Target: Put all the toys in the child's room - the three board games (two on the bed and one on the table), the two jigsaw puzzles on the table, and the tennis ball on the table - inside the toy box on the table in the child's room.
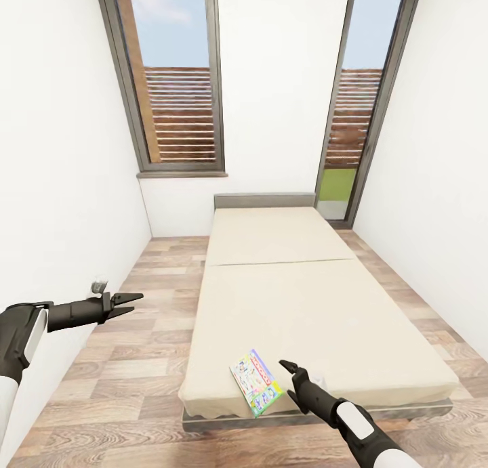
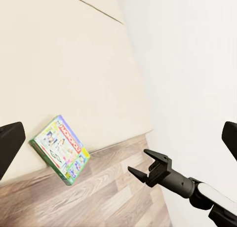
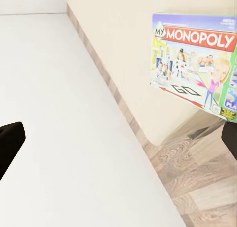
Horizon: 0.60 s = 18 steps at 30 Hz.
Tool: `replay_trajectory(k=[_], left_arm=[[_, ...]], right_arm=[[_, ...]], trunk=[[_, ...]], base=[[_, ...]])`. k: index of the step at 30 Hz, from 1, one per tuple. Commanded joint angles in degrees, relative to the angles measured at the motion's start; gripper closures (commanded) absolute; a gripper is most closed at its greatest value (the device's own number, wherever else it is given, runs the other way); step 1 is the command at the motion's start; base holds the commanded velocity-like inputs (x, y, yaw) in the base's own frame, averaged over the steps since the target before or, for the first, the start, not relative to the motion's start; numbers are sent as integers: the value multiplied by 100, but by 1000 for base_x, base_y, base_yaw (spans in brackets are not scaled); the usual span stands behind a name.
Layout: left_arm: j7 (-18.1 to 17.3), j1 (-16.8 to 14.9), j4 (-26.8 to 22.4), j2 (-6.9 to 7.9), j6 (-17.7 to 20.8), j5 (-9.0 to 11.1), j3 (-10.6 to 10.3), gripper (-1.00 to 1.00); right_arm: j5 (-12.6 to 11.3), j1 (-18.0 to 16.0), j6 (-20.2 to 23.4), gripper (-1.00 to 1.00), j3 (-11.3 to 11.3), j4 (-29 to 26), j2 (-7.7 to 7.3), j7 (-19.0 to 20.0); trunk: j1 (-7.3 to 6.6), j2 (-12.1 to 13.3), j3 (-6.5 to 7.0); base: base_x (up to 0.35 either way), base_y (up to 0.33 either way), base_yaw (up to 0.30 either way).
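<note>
Board game point(image 1: 256, 382): lying flat at the bed's point(image 1: 318, 319) near corner; right wrist view reads its Monopoly cover
Right gripper point(image 1: 290, 372): spread, empty, just beside it
Left gripper point(image 1: 126, 303): spread, over floor point(image 1: 135, 359)

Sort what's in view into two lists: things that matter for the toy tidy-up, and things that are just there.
For the job:
- board game, lying at the bed's near corner
- bed, where it lies
- right end effector, open, beside the game
- left end effector, open, over the floor

Just there:
- windows
- plank floor
- white walls
</note>
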Motion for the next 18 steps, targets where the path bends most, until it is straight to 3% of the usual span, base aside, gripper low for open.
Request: replay_trajectory(k=[1, 18], left_arm=[[-5, -4, 1, 4, 62, 20, 2, -100], [-11, -3, -8, 23, 105, 20, -1, -100]], right_arm=[[-9, -3, 34, -100, -47, -3, 5, 2], [-64, -3, 55, -100, -82, 6, -6, 49]], trunk=[[23, -46, -25], [396, -728, -330]], base=[[0, 0, 0], [0, 0, 0]])
